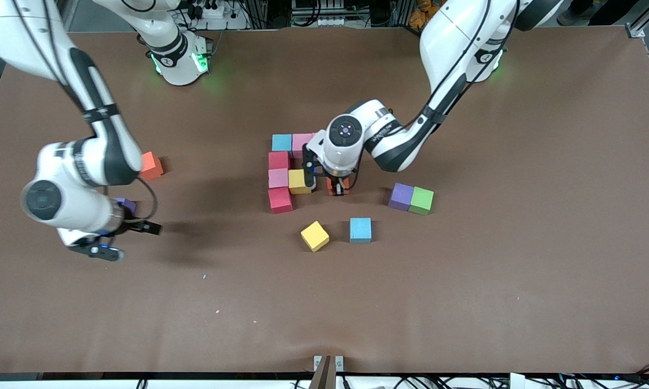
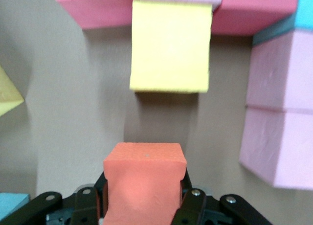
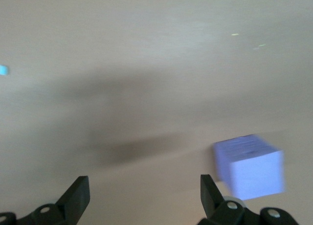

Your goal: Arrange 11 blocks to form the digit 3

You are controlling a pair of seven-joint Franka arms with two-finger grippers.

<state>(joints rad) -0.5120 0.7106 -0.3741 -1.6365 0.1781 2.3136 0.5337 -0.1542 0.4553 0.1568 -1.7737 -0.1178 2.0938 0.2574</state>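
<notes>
My left gripper point(image 1: 337, 188) is shut on an orange block point(image 2: 144, 181), low by the table beside the figure's yellow block point(image 1: 299, 181), a gap apart point(image 2: 171, 46). The figure holds a light blue block point(image 1: 282, 142), a pink block point(image 1: 302, 143), a red block point(image 1: 279, 160), a pink block point(image 1: 278, 178) and a red block point(image 1: 280, 199); one more pink block shows in the left wrist view. My right gripper point(image 1: 121, 239) is open and empty point(image 3: 144, 188) beside a purple block point(image 3: 249, 166), partly hidden under the arm point(image 1: 126, 205).
A loose yellow block point(image 1: 314, 236) and light blue block point(image 1: 360, 229) lie nearer the front camera than the figure. A purple block point(image 1: 401, 196) and the green cube point(image 1: 421, 200) touch, toward the left arm's end. Another orange block point(image 1: 151, 165) lies by the right arm.
</notes>
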